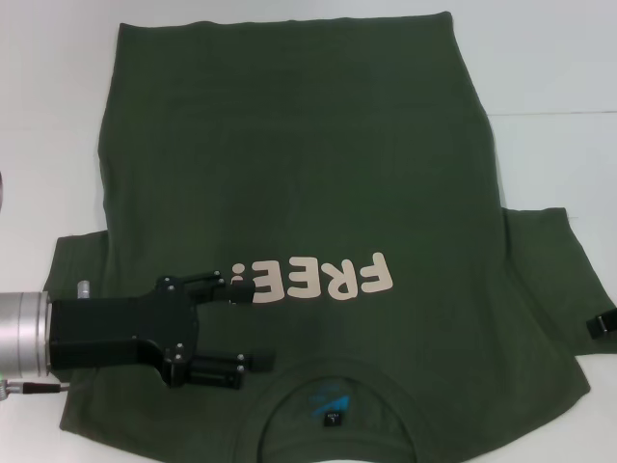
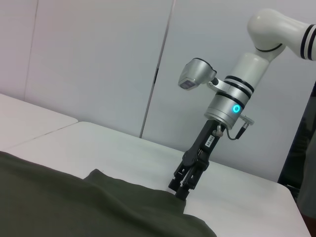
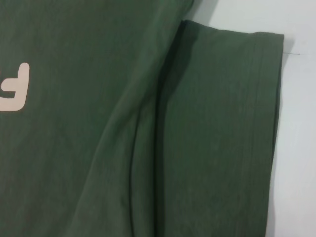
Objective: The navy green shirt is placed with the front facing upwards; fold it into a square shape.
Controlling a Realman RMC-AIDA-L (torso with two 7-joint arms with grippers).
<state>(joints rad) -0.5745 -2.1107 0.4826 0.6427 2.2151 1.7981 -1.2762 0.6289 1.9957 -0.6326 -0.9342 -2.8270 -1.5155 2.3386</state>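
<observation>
The navy green shirt (image 1: 299, 183) lies flat on the white table, front up. Its cream "FREE!" lettering (image 1: 318, 278) and collar (image 1: 333, 405) are at the near edge. My left gripper (image 1: 249, 323) hovers over the shirt's near-left chest beside the lettering, open and holding nothing. My right gripper (image 1: 603, 323) is at the hem of the right sleeve (image 3: 222, 128). In the left wrist view, the right gripper (image 2: 181, 191) has its fingertips still apart at the cloth edge, which still lies flat on the table.
The white table (image 1: 549, 77) surrounds the shirt, with a seam (image 1: 559, 114) at the far right. The left sleeve (image 1: 82, 260) lies spread out by my left arm. A pale wall (image 2: 98, 59) stands behind the table.
</observation>
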